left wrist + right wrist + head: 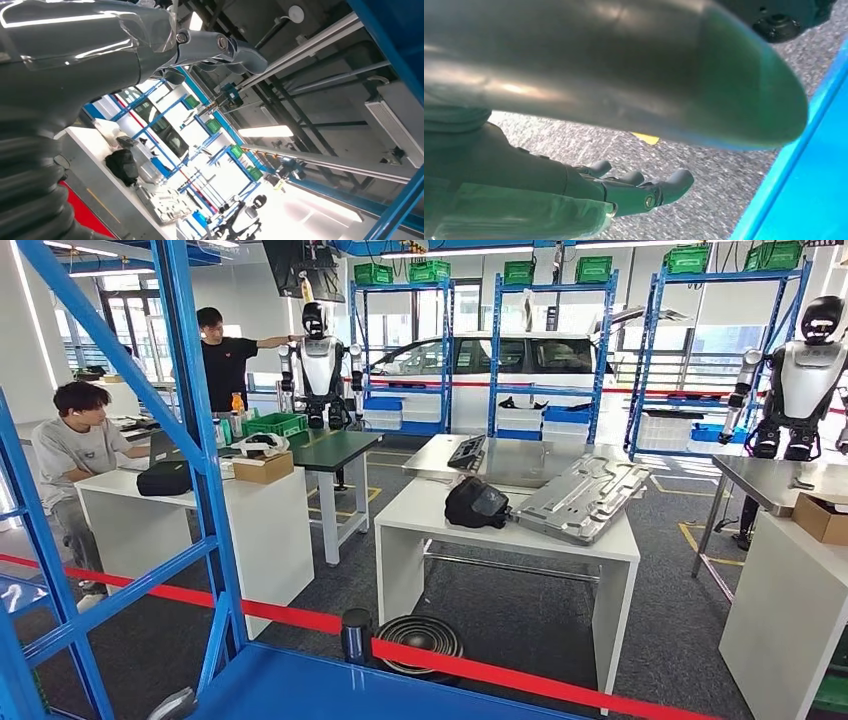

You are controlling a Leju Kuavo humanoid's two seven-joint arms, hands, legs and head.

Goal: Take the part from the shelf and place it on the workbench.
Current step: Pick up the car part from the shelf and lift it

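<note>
Biggest thing here is the blue shelf (190,440). Its frame stands right by the left robot hand (210,47), and its blue board sits just beside the right robot hand (624,190). Beyond the shelf and a red barrier tape (480,665), well ahead of both robot hands, there's a white bench (420,515). The part (585,498), a long silver pressed-metal panel, lies flat on that bench, nowhere near either robot hand. A black helmet-looking lump (476,504) sits on the bench touching the part's side. The left robot hand has its fingers stretched out with nothing in them, pointing up toward the ceiling. The right robot hand hangs over grey carpet (704,200), fingers loose and apart, also holding nothing.
</note>
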